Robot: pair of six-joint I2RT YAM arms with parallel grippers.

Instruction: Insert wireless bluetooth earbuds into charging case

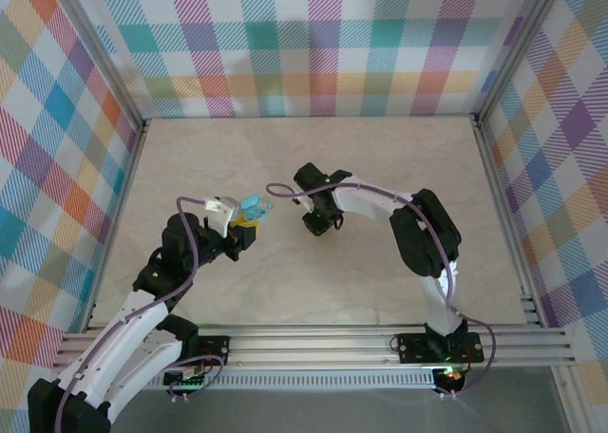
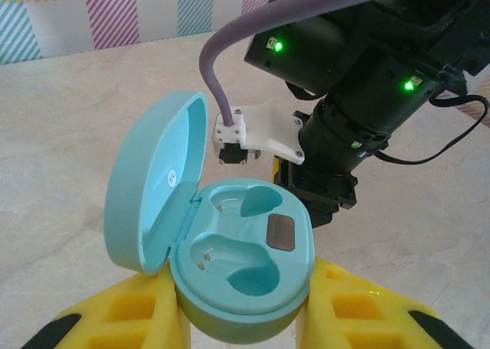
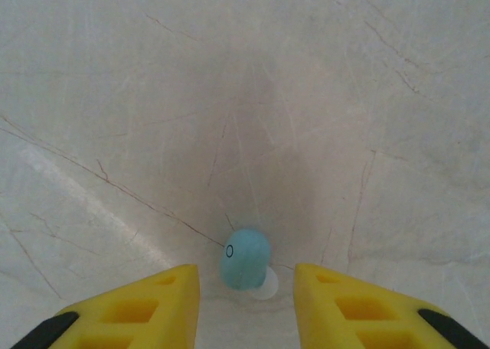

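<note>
The left gripper (image 1: 243,232) clamps the open charging case (image 2: 253,288), both wells empty. The right gripper (image 1: 316,227) has its jaws parted around an earbud (image 3: 245,257) on the table (image 3: 230,96), not touching it. Best to centre first, close gently on its rounded body, then lift straight.

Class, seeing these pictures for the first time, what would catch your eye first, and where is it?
The light-blue charging case, lid open and both wells empty, is held in the left tool, left of centre. One earbud lies on the table between the open yellow fingers of the right tool.
</note>
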